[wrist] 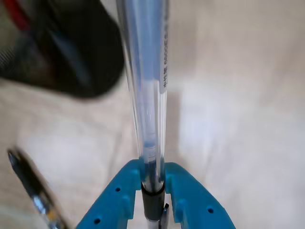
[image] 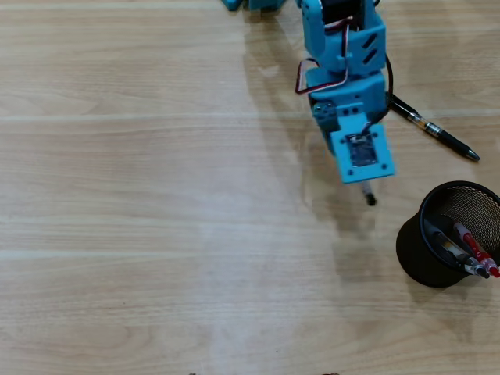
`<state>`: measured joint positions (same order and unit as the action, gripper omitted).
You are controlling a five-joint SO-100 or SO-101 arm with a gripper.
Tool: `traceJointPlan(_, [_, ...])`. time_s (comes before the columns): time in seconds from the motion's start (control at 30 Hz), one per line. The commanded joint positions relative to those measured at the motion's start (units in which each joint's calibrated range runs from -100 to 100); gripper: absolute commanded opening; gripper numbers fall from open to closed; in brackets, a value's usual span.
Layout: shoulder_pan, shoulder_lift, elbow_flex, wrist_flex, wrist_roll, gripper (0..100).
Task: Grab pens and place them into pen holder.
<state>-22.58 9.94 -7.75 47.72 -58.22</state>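
Observation:
In the wrist view my blue gripper (wrist: 152, 168) is shut on a clear pen (wrist: 145, 86) with a black end, which runs straight away from the jaws. In the overhead view only that pen's dark tip (image: 369, 198) pokes out from under my arm (image: 348, 78); the fingers are hidden there. The black mesh pen holder (image: 418, 254) stands to the lower right, and shows blurred in the wrist view as the pen holder (wrist: 71, 52). Inside it lean a red pen (image: 475, 248) and a clear-and-black pen (image: 448, 247). A mostly black pen (image: 434, 130) lies on the table right of my arm, and the same pen (wrist: 33, 191) shows in the wrist view.
The light wooden table (image: 156, 195) stretches wide to the left and front of the arm. The arm's base parts (image: 258, 5) sit at the top edge.

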Motion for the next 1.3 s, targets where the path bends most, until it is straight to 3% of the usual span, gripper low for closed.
traceJointPlan(0.0, [-0.7, -1.2, -7.7, -27.9, 4.9, 2])
traceJointPlan(0.13, [-4.3, 5.1, -7.8, -51.0, 2.4, 2])
traceJointPlan(0.23, [-6.5, 11.1, -7.7, -59.4, -2.0, 2])
traceJointPlan(0.63, [-10.8, 23.5, -7.7, -61.7, -3.7, 3])
traceJointPlan(0.73, [-11.0, 23.5, -7.7, -61.8, -3.4, 7])
traceJointPlan(0.87, [-11.1, 23.4, -8.4, -61.9, 0.3, 13])
traceJointPlan(1.0, [-11.2, 21.3, -8.3, -61.9, 2.6, 14])
traceJointPlan(1.1, [-11.4, 15.8, -7.6, -59.6, 8.7, 14])
traceJointPlan(1.17, [-13.0, 9.3, -7.7, -50.3, 16.2, 14])
traceJointPlan(1.27, [-16.2, -1.9, -8.4, -24.6, 26.1, 14])
